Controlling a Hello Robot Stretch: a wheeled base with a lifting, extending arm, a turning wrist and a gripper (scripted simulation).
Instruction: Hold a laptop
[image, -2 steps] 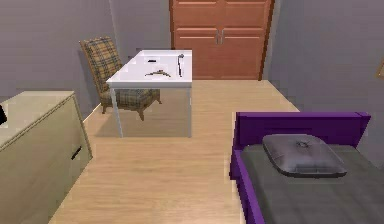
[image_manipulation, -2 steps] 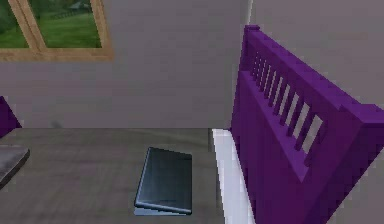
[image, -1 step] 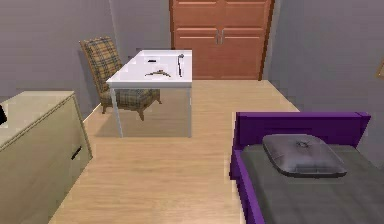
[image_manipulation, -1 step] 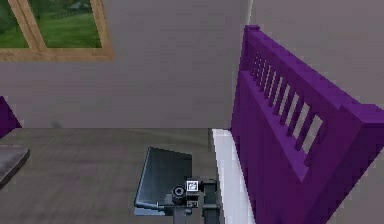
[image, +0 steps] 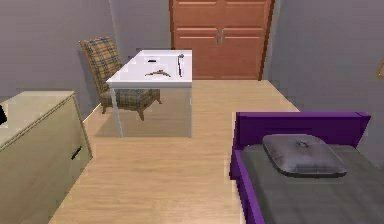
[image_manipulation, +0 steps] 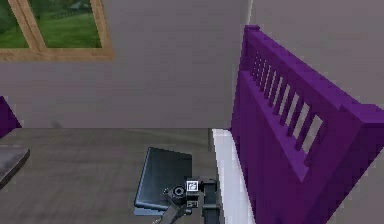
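A dark flat slab, shaped like a closed laptop, lies on the grey bed top in the arm side view, near the purple headboard. The gripper shows at the bottom edge, just by the slab's near right corner, with a white marker square above it. The slab rests on the bed at the gripper's far end, so I cannot tell whether the gripper holds anything.
Ahead stand a white table with small dark items, a plaid armchair and a brown double door. A beige cabinet is at the left. The purple bed with a grey pillow is at the right. A window faces the bed.
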